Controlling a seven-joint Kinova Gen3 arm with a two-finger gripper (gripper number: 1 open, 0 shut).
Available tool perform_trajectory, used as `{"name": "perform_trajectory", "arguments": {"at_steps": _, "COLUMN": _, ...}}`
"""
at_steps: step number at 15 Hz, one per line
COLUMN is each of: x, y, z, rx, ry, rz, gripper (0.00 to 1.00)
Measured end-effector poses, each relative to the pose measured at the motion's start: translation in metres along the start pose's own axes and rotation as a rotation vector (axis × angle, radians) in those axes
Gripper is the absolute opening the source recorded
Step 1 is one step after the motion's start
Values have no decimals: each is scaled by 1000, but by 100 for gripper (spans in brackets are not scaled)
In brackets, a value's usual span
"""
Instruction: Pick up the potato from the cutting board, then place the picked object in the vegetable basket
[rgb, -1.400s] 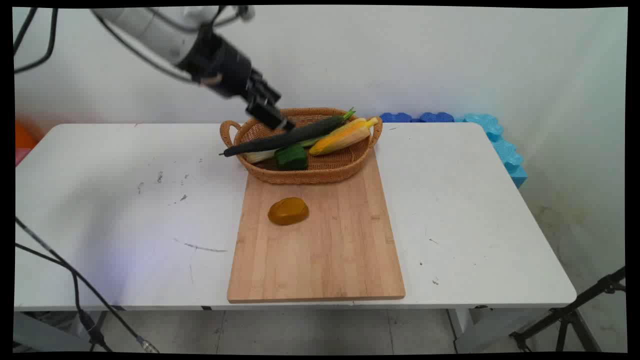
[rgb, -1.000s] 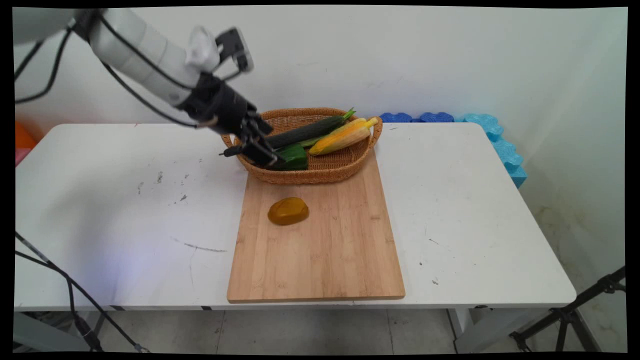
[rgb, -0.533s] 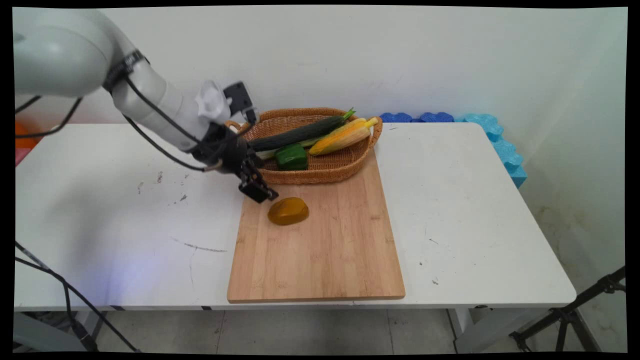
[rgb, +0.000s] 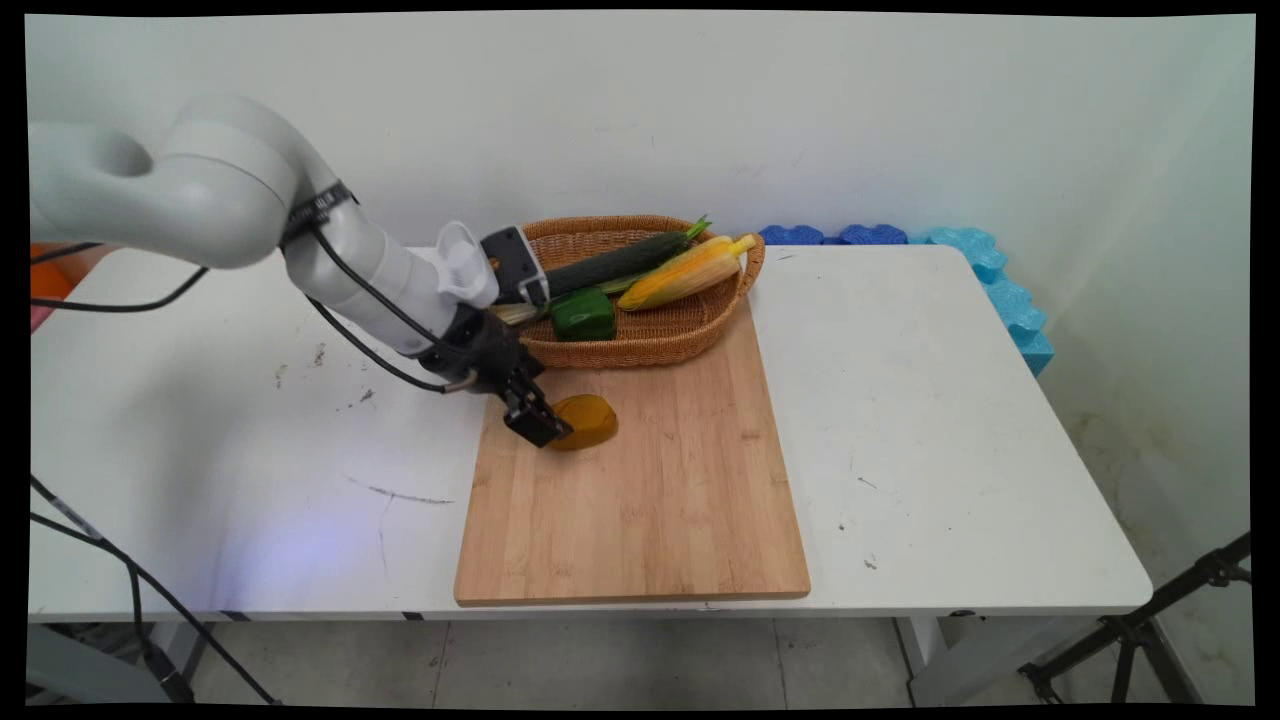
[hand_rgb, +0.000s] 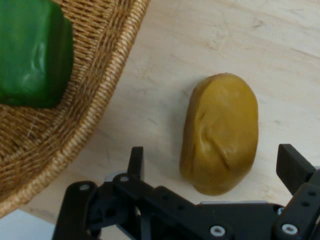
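Note:
A yellow-brown potato (rgb: 588, 421) (hand_rgb: 220, 132) lies on the wooden cutting board (rgb: 640, 500) near its far left part. My gripper (rgb: 545, 428) (hand_rgb: 212, 165) is open and low over the board, with one finger (hand_rgb: 135, 162) on one side of the potato and the other finger (hand_rgb: 292, 167) on the opposite side; neither touches it. On the back end of the board stands a wicker basket (rgb: 640, 350) (hand_rgb: 105, 75) holding a green pepper (rgb: 582, 314) (hand_rgb: 32, 52), a dark cucumber (rgb: 610, 263) and a corn cob (rgb: 685, 273).
The white table (rgb: 950, 420) carries the board and basket. Blue foam blocks (rgb: 960, 260) line the back right edge by the wall. Black cables (rgb: 130, 590) hang at the left front. A tripod leg (rgb: 1150, 625) stands on the floor at the right.
My gripper has come down from above the basket, past its front rim, to the potato on the board. The vegetables have stayed in place.

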Motion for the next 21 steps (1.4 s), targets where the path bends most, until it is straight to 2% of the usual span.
{"name": "perform_trajectory", "arguments": {"at_steps": 7, "x": 0, "y": 3, "z": 26, "rx": 12, "ry": 1, "rz": 2, "gripper": 100}}
{"name": "perform_trajectory", "arguments": {"at_steps": 8, "x": 0, "y": 3, "z": 28, "rx": 13, "ry": 3, "rz": 1, "gripper": 0}}
{"name": "perform_trajectory", "arguments": {"at_steps": 13, "x": 0, "y": 10, "z": 28, "rx": -2, "ry": 11, "rz": 14, "gripper": 0}}
{"name": "perform_trajectory", "arguments": {"at_steps": 15, "x": 3, "y": 13, "z": 19, "rx": -14, "ry": 19, "rz": 20, "gripper": 0}}
{"name": "perform_trajectory", "arguments": {"at_steps": 17, "x": 9, "y": 16, "z": 3, "rx": -27, "ry": 32, "rz": 25, "gripper": 0}}
{"name": "perform_trajectory", "arguments": {"at_steps": 21, "x": 27, "y": 16, "z": -49, "rx": -68, "ry": 63, "rz": 30, "gripper": 0}}
